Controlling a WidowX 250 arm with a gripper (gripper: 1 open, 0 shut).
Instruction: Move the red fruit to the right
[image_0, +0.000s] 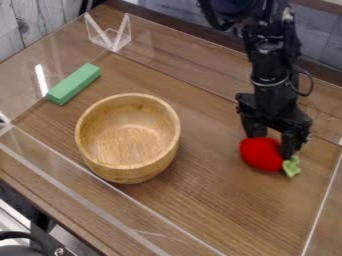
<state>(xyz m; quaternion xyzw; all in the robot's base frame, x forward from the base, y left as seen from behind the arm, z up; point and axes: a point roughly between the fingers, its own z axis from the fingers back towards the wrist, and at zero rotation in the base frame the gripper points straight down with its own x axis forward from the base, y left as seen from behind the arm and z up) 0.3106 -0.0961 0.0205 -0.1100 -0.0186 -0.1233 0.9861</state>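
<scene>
The red fruit (262, 153) lies on the wooden table at the right, its green leafy tip (289, 167) pointing toward the lower right. My gripper (274, 141) hangs almost straight down over the fruit's upper edge. Its dark fingers (253, 125) stand open, one on each side of the fruit's top, and I see no squeeze on it. The fruit rests on the table surface.
A wooden bowl (127, 135) sits left of centre. A green rectangular block (74, 83) lies at the far left. Clear acrylic walls (107, 32) ring the table, with the right wall close beside the fruit.
</scene>
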